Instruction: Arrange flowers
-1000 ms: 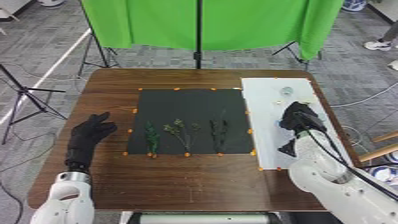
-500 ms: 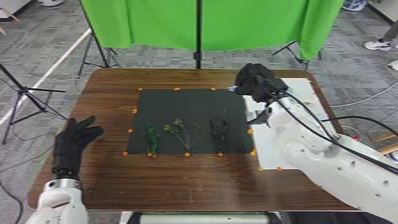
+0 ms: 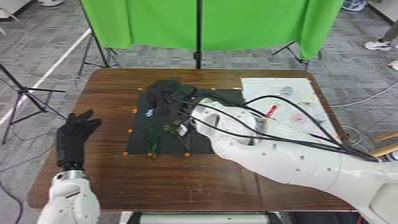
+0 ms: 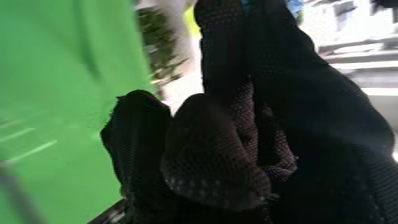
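Observation:
My right hand (image 3: 167, 97) is over the upper left of the black mat (image 3: 169, 147), fingers curled round a small pale-blue thing (image 3: 149, 113). In the right wrist view a teal bit (image 4: 246, 4) shows by the fingertips of the right hand (image 4: 218, 155). Green stems (image 3: 152, 142) lie on the mat's lower left, with thin sprigs (image 3: 187, 141) beside them. My right forearm covers the mat's right part. My left hand (image 3: 73, 134) is open over the table's left side.
On the white sheet (image 3: 258, 86) at the right are a pale clear object (image 3: 286, 91) and a pinkish one (image 3: 298, 119). The brown table (image 3: 169, 185) has a green curtain (image 3: 151, 25) and black stands behind it.
My right hand has swung left from the white sheet to the black mat, carrying the pale-blue thing. My left hand has shifted slightly left since the oldest frame.

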